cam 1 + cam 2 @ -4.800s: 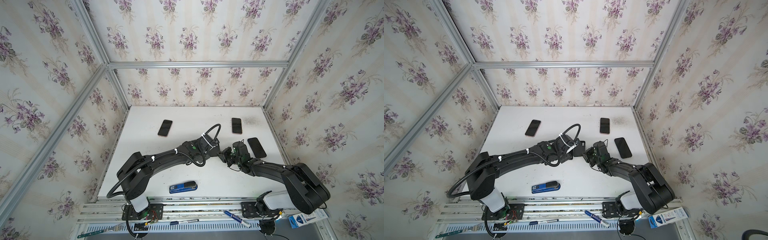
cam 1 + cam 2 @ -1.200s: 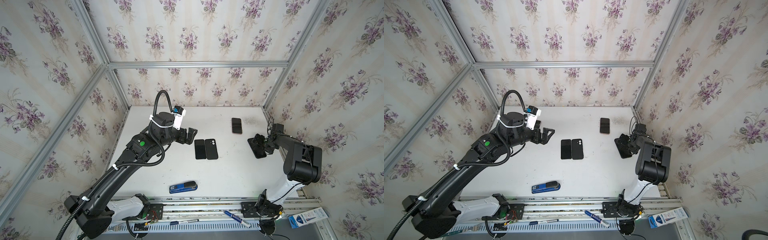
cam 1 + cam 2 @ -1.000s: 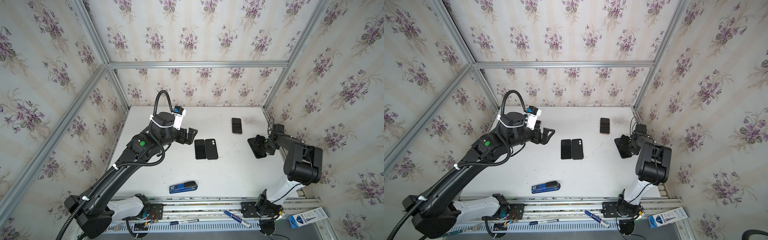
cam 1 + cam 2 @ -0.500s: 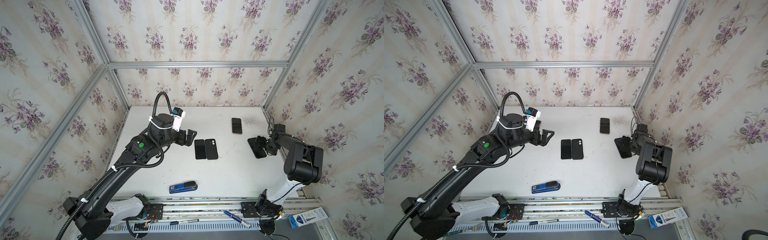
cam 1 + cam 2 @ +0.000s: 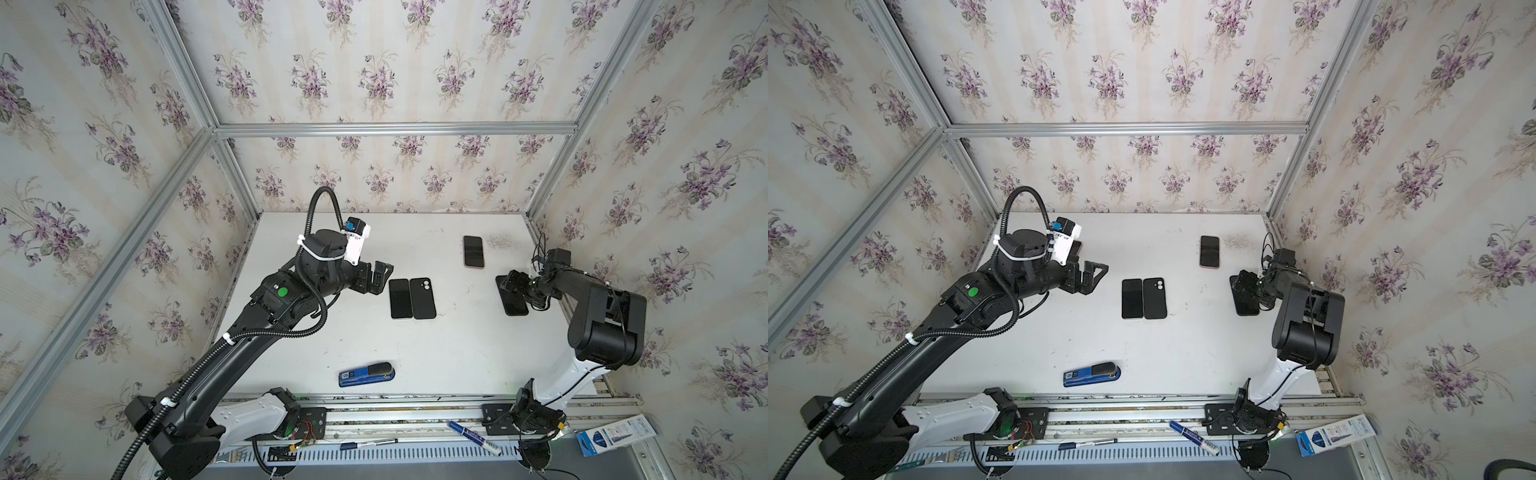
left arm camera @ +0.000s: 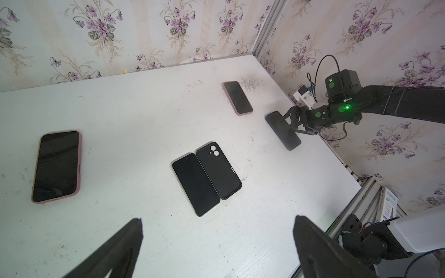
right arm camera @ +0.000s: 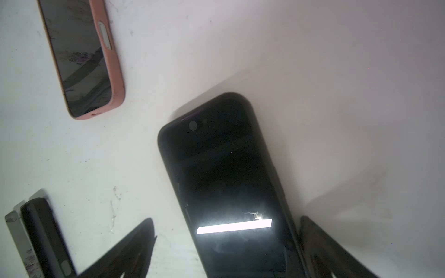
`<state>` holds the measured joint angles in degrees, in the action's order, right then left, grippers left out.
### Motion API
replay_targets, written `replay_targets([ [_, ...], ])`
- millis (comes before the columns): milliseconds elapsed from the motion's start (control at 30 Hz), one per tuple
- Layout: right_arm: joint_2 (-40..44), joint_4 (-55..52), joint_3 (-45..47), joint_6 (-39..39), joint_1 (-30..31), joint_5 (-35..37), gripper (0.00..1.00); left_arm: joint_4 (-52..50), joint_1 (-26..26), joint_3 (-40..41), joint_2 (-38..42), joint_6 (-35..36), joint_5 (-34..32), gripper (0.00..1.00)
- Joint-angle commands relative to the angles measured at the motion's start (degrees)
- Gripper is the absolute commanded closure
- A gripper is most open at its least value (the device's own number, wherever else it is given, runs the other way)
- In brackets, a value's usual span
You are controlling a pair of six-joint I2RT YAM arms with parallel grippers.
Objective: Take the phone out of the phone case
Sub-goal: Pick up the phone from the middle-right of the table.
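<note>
A bare black phone and an empty black phone case lie side by side mid-table. My left gripper hovers open just left of them, holding nothing. Another black phone, in what looks like a black case, lies flat by the right edge. My right gripper straddles its middle, open. One finger is at the phone's side and the other stands apart.
A pink-cased phone lies at the back right. A second pink-cased phone lies at the left, below my left wrist. A blue stapler sits near the front edge. The right wall stands close behind my right arm.
Some seconds ago both grippers met at mid-table; now the phone and case lie apart there. Over the last second the left gripper drew back slightly, and the right one shifted over the black phone.
</note>
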<state>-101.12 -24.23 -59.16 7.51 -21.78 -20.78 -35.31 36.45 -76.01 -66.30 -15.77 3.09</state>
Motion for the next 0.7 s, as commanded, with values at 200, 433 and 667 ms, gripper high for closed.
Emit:
replay_targets([
  [200,0.49,-5.06,1.31,3.78,0.16,-2.99,0.05,0.61,-0.15,0.86,0.71,-0.39,0.33,0.00],
  [433,2.21,-8.04,3.47,4.27,0.16,1.30,0.05,0.65,-0.23,1.47,1.26,0.03,0.32,0.00],
  [667,3.91,-12.92,3.47,2.32,1.03,6.41,0.05,0.68,-0.32,1.39,0.75,0.19,0.99,0.00],
])
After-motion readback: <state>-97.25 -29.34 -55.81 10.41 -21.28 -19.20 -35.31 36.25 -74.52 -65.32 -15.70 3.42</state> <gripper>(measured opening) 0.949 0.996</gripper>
